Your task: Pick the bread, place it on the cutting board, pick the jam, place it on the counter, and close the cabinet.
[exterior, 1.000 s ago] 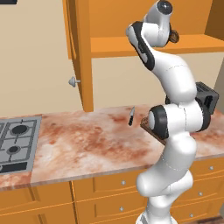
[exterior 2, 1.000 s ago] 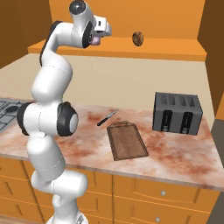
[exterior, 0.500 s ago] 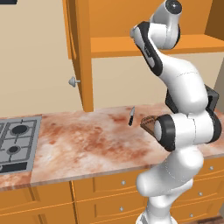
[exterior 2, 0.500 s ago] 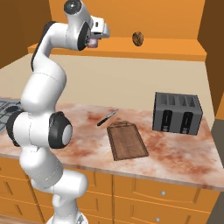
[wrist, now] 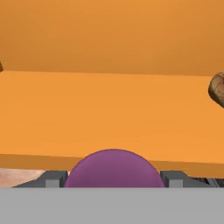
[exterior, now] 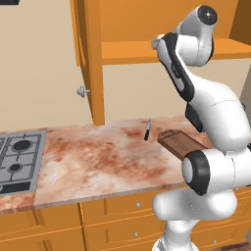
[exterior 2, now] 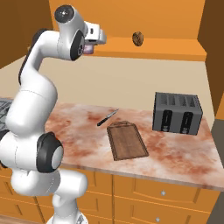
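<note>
**A:** Left base view first: the arm is reared up to the open cabinet [exterior: 90, 59], hand up by the shelf. Down on the counter [exterior: 98, 157] there's a knife [exterior: 147, 130] toward the back edge, the cutting board [exterior: 180, 143] just right of it and partly behind the arm, and the grey hob [exterior: 19, 157] at the left end.

**B:** Can you tell what the gripper is doing from there?

**A:** Nope. Right base view is better: the gripper [exterior 2: 89, 47] sits at the left end of the cabinet shelf with a bit of purple under the hand, which is the jam [exterior 2: 89, 49]. The bread [exterior 2: 138, 39] is further right on the same shelf, well apart from it. The board is bare, mid counter, with the toaster [exterior 2: 177, 113] toward the right end at the back.

**B:** And the hand view?

**A:** The jar's purple dome sits right between the two finger tips [wrist: 52, 179], low in the view. The jaws look wide apart, with the jar filling the gap, so I'd say it's holding the jam. The bread peeks in at the right edge, on the shelf.

**B:** How will the jar handle?

**A:** My guess: small, rigid, light, but smooth and round, so it could twist or slip. Grip across the middle, squarely. Glass probably, so set it down gently on the stone. There's plenty of open counter left of the knife.
</note>
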